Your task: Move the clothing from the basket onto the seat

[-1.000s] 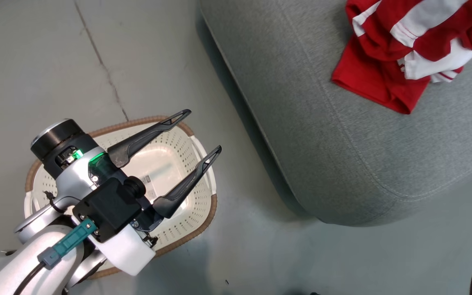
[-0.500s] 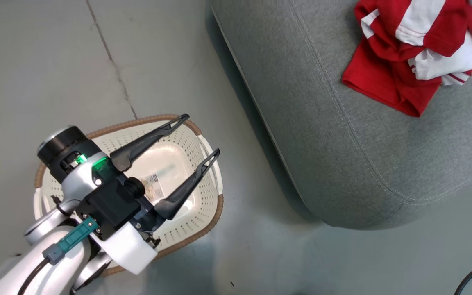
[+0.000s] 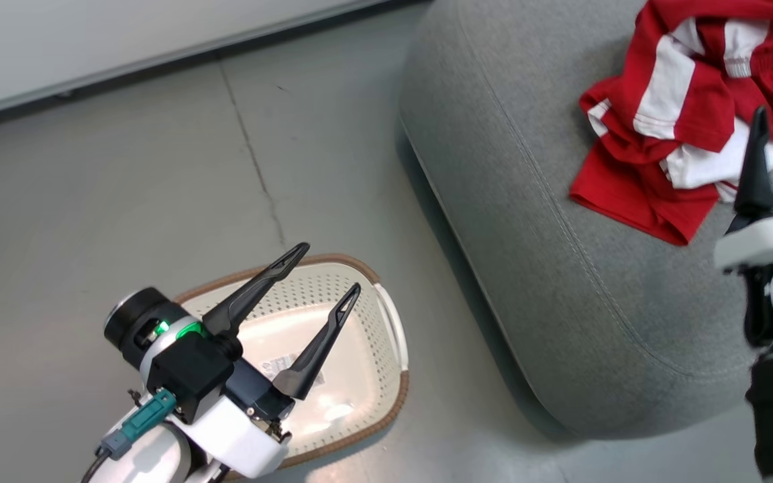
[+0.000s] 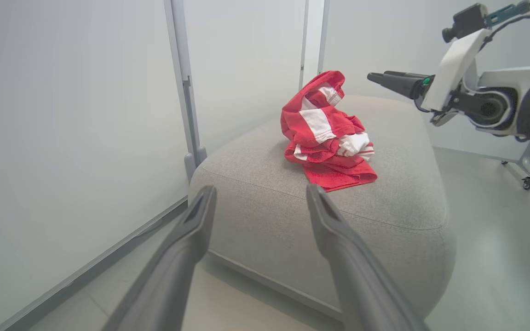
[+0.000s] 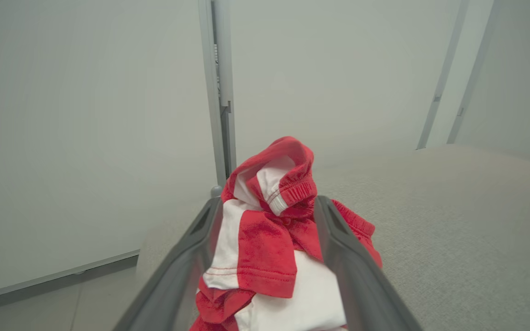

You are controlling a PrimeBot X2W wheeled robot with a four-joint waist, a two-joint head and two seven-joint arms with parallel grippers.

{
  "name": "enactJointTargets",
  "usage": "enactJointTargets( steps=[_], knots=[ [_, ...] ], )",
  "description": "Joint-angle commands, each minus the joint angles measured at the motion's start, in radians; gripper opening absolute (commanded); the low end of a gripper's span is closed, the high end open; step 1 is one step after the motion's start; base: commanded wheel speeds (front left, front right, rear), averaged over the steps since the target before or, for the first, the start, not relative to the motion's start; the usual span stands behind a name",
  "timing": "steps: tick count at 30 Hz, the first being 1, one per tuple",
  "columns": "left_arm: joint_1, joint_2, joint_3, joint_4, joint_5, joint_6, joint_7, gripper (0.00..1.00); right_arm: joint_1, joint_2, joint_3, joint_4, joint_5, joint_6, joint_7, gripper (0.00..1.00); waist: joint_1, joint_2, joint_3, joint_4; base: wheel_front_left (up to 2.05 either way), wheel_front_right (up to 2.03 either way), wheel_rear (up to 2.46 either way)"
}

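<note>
Right gripper (image 5: 269, 201): fingers spread apart, empty, near the clothing (image 3: 675, 134) but not touching it. The clothing lies heaped on the seat (image 3: 561, 302), toward its far right. Left gripper (image 3: 330, 268): fingers spread apart, empty, above the basket (image 3: 370, 359), which stands on the floor (image 3: 125, 168) left of the seat.

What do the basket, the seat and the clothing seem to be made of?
Basket: probably smooth cream plastic, punched with holes, with a brown woven-look rim.
Seat: grey woven upholstery with stitched seams.
Clothing: soft red and white fabric, crumpled into folds.
</note>
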Motion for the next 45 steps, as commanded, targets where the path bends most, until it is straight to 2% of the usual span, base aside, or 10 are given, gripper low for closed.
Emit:
enactJointTargets(
  steps=[1, 7, 16, 22, 28, 32, 37, 45],
  knots=[
    [0.016, -0.002, 0.001, 0.006, -0.007, 0.010, -0.006, 1.00, 0.028, -0.001, 0.006, -0.016, -0.005, 0.000, -0.003, 1.00, 0.0000, -0.0001, -0.056, 0.054, 0.00, 0.00, 0.00],
    [0.087, -0.040, 0.007, 0.044, -0.038, 0.057, -0.029, 1.00, 0.212, 0.034, 0.093, -0.189, -0.005, 0.000, 0.012, 1.00, 0.0000, -0.0001, -0.139, 0.132, 0.00, 0.00, 0.00],
    [0.160, -0.068, 0.054, 0.087, -0.083, 0.114, -0.055, 1.00, 0.406, 0.038, 0.208, -0.394, 0.054, 0.000, 0.081, 1.00, 0.0000, -0.0001, -0.217, 0.256, 0.00, 0.00, 0.00],
    [0.222, -0.078, 0.157, 0.123, -0.129, 0.173, -0.071, 1.00, 0.501, 0.038, 0.263, -0.458, 0.110, 0.000, 0.106, 1.00, 0.0000, -0.0001, -0.258, 0.315, 0.00, 0.00, 0.00],
    [0.267, -0.092, 0.262, 0.118, -0.138, 0.195, -0.075, 1.00, 0.557, 0.038, 0.264, -0.471, 0.131, 0.000, 0.104, 1.00, 0.0000, -0.0001, -0.281, 0.350, 0.00, 0.00, 0.00],
    [0.315, -0.106, 0.348, 0.106, -0.124, 0.201, -0.074, 1.00, 0.598, 0.038, 0.253, -0.476, 0.142, 0.000, 0.101, 1.00, 0.0000, -0.0001, -0.298, 0.363, 0.00, 0.00, 0.00],
    [0.368, -0.122, 0.427, 0.094, -0.096, 0.181, -0.074, 1.00, 0.630, 0.038, 0.242, -0.488, 0.138, 0.000, 0.110, 1.00, 0.0000, -0.0001, -0.307, 0.365, 0.00, 0.00, 0.00],
    [0.412, -0.152, 0.448, 0.118, -0.051, 0.130, -0.074, 1.00, 0.671, 0.038, 0.225, -0.507, 0.129, 0.000, 0.124, 1.00, 0.0000, -0.0001, -0.332, 0.366, 0.00, 0.00, 0.00]
  ],
)
